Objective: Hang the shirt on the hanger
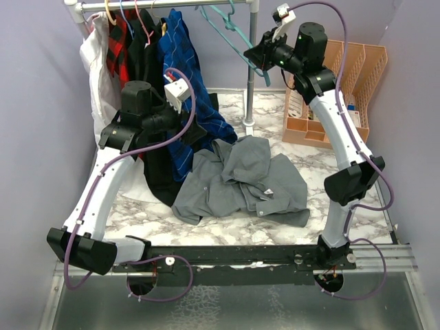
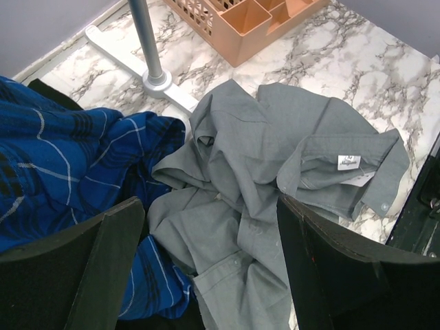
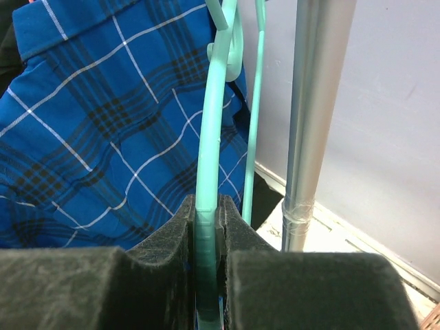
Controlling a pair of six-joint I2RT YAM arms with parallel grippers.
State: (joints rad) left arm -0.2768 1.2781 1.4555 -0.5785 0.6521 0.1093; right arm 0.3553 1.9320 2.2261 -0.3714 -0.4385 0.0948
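The right gripper (image 3: 206,230) is closed tight on the hanger (image 3: 210,130). Its two dark pads pinch the thin teal bar, which runs straight up and away from between them towards a small curled notch. A second thin teal strand runs just to the right of the pinched bar, and it is unclear whether it belongs to the same hanger. Left of this gripper hangs the blue plaid shirt (image 3: 96,117), close behind the bar, and to its right stands the grey rack pole (image 3: 313,117) in front of a pale wall. The left gripper (image 2: 210,206) is spread wide with nothing between its fingers, and it hangs in the air above the table. The shirt (image 2: 275,130) lies directly below and ahead of it as a crumpled grey heap on the marble table (image 2: 357,48). The collar is turned towards the gripper's right, and the small white label (image 2: 348,163) shows at the neck. Blue plaid cloth drapes under the left finger, touching the grey shirt's edge. Beyond the shirt, ahead of the left gripper, sit the rack's foot and a peach organiser tray (image 2: 240,24). The shirt is well apart from the right gripper, down on the table beneath it.
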